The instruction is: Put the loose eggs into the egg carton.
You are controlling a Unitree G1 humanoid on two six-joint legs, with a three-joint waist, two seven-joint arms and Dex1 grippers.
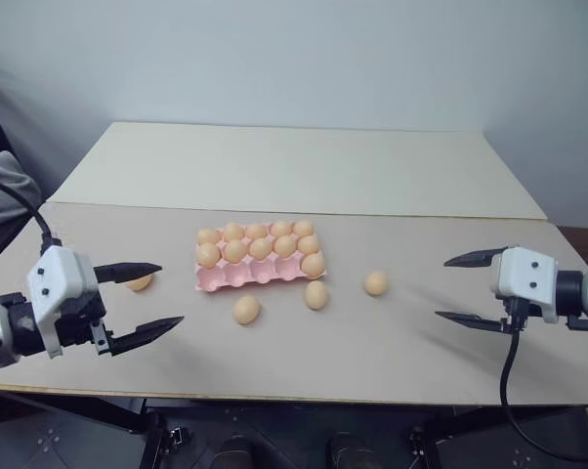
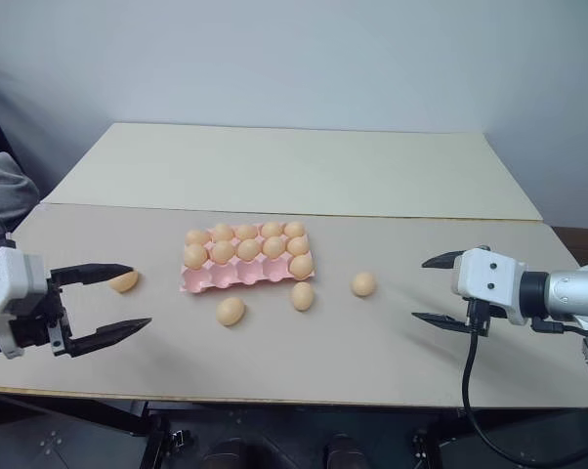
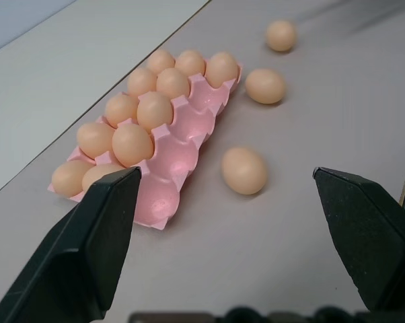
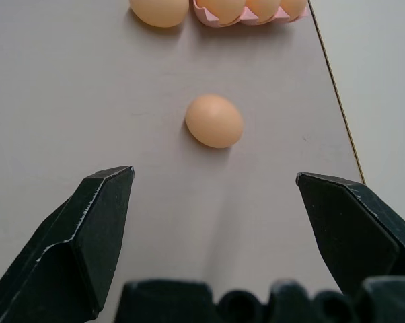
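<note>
The pale pink egg carton lies at the table's middle, with several tan eggs filling its back two rows and one egg in the right cup of the front row. Three loose eggs lie just in front of it and to its right: one, another and a third. A fourth loose egg lies far left, behind my left gripper, which hovers open and empty. My right gripper is open and empty, right of the third egg, which lies ahead of its fingers.
The table is two boards: a cream one at the back and a greyer one in front, joined by a seam. Its front edge runs below both grippers. Grey cloth sits off the left side.
</note>
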